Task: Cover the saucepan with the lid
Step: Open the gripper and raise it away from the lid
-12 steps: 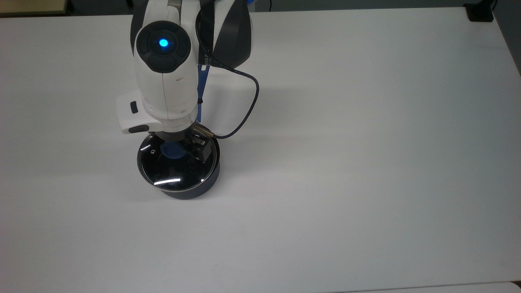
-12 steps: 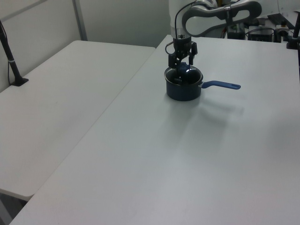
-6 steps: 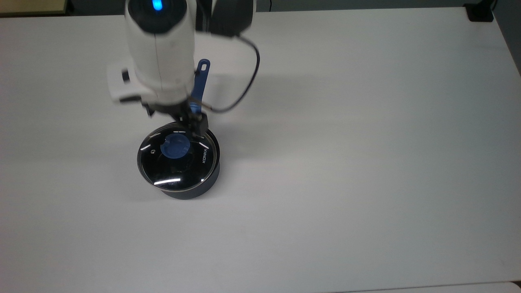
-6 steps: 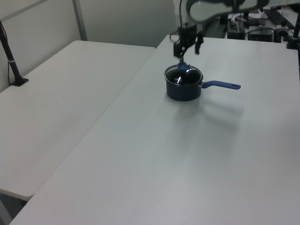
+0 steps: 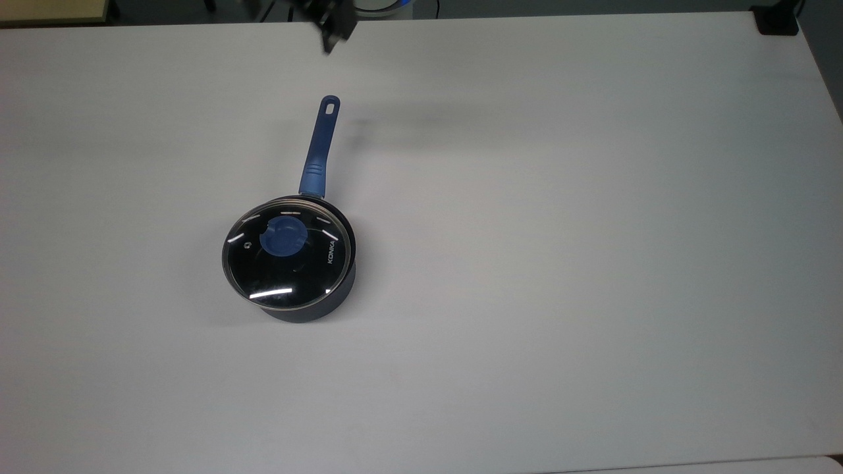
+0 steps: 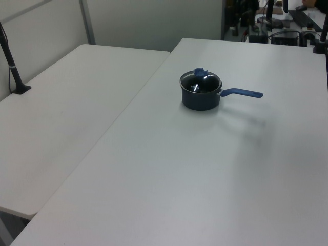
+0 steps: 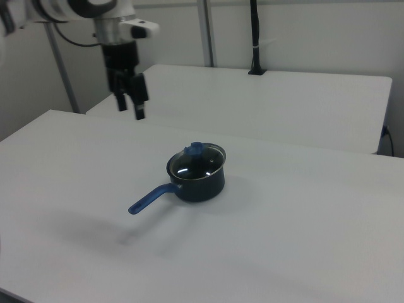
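In the top view, the round glass lid with its blue knob [image 5: 285, 255] sits on the small black saucepan with the long blue handle [image 5: 321, 146], left of centre. In the right view's upper left, the two-finger gripper [image 7: 129, 99] has risen away, fingers parted and empty. The task looks complete.

Even, bright overhead light washes the white surface [image 5: 560, 230], leaving soft faint shadows, streaky glare on the lid [image 5: 285, 260], and motion blur on the end effector [image 5: 329, 23].
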{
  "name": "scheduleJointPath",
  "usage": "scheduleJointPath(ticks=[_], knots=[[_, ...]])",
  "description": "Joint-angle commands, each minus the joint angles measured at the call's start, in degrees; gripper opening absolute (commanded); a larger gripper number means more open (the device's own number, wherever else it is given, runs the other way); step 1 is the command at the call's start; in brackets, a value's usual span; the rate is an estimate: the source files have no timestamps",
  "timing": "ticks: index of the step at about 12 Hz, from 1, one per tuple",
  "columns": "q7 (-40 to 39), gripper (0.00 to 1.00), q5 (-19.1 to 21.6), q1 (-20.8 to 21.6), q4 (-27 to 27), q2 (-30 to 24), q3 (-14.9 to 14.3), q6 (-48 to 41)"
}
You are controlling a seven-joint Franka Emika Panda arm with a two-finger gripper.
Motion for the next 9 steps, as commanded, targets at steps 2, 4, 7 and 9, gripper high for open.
scheduleJointPath(ticks=[2,4,7,9], knots=[[-10.08,1.00,2.04,6.19,-18.06,-12.17,-4.97,13.47],[-17.58,1.00,2.13,6.37,-17.82,-12.00,-6.38,15.44],[-18.40,1.00,2.22,6.28,-17.03,-11.57,-6.92,16.06],[-18.39,1.00,2.39,6.28,-17.12,-11.83,-6.92,15.97]])
